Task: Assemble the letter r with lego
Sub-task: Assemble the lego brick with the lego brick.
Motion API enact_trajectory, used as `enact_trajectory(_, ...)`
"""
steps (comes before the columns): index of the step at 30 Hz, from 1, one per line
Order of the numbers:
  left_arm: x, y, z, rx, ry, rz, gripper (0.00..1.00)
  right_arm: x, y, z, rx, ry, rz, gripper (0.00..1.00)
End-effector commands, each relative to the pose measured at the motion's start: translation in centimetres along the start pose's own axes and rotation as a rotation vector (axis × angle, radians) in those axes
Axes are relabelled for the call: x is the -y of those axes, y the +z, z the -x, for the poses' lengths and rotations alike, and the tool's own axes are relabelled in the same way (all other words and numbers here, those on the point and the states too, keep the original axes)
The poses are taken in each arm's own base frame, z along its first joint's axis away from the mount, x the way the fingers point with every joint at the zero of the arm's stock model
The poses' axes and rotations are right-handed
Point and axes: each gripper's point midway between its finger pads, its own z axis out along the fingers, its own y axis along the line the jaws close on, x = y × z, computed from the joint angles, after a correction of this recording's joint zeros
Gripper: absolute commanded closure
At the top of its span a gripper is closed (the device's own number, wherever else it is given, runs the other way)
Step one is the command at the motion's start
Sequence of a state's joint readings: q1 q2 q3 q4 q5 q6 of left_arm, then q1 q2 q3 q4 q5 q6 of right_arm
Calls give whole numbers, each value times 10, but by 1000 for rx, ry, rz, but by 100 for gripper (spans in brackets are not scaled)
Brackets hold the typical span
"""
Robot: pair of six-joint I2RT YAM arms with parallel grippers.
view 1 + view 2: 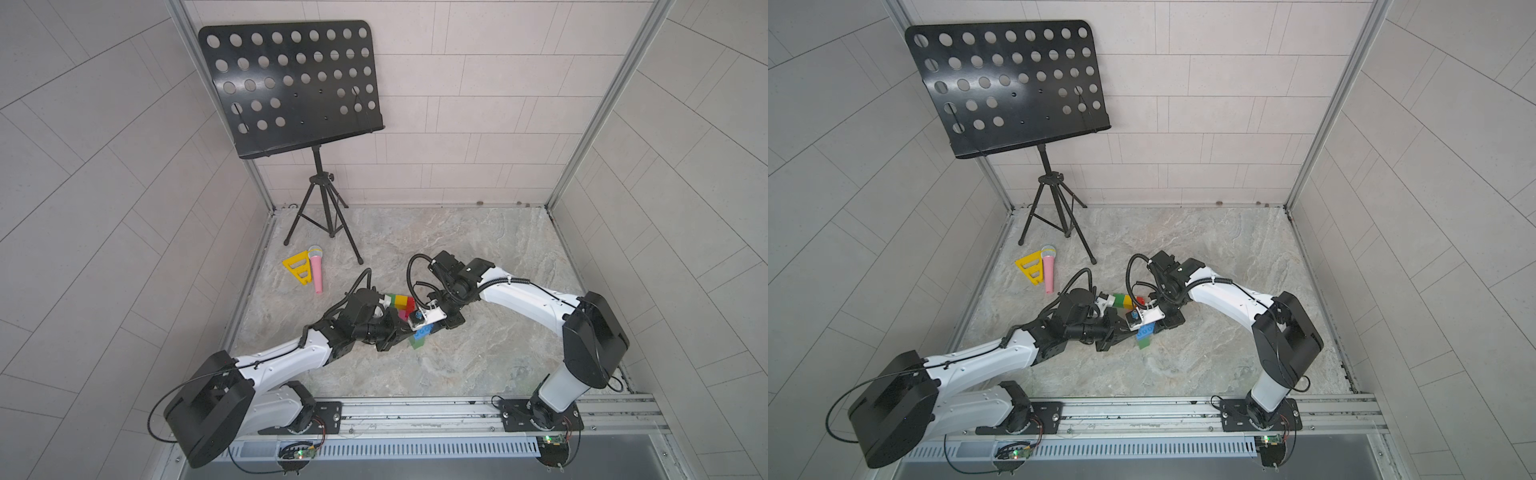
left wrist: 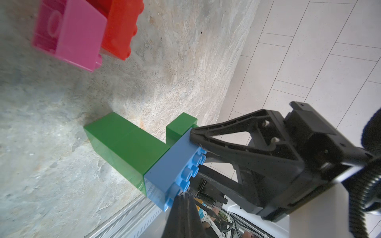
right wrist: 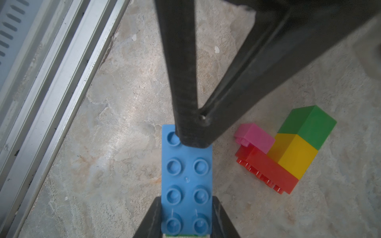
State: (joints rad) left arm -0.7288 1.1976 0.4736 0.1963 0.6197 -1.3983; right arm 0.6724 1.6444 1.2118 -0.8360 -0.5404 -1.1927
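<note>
**Centre of both top views.** The long blue studded plastic brick (image 1: 424, 331) (image 1: 1145, 332) lies level, studs up, with its long axis parallel to the marbled grey counter (image 1: 478, 365). It caps a column of two square green plastic bricks (image 2: 123, 144) standing on the counter. A third square green brick (image 2: 181, 125) hangs under the overhanging end. The right tool (image 3: 186, 218) clamps the blue brick across its width at that end. The left tool (image 3: 191, 136), jaws closed on nothing, presses its tip on the opposite end. Just up-frame, a long red brick (image 1: 411, 304) lies on its side, joined to a pink brick (image 3: 255, 137), a yellow brick (image 3: 292, 154) and a green brick (image 3: 307, 125).
</note>
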Motion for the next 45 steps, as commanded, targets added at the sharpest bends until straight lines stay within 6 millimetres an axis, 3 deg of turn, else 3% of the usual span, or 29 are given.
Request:
enact_trajectory(1,-77,1,-2,11,-116,249,100,-7,7,-3,-9,14,48,100)
enact_trajectory(13,-95,8,-3,-5,-149,274,100,1,9,-4,-12,43,-14,100)
enact_trajectory(14,-95,9,-3,-6,-148,274,100,1,10,-5,-12,49,-15,91)
enact_trajectory(15,-95,9,-3,-7,-150,274,100,3,10,-5,-13,50,-23,72)
enact_trajectory(17,-94,9,-4,-9,-148,274,100,3,10,-5,-17,42,-32,62)
enact_trajectory(33,-92,10,-4,-16,-143,268,100,4,-6,11,48,73,-78,50)
enact_trajectory(39,-80,10,-3,-18,-115,234,100,1,-14,20,89,89,-97,49)
enact_trajectory(45,-46,9,0,-13,-46,136,100,-5,-20,23,104,104,-115,46)
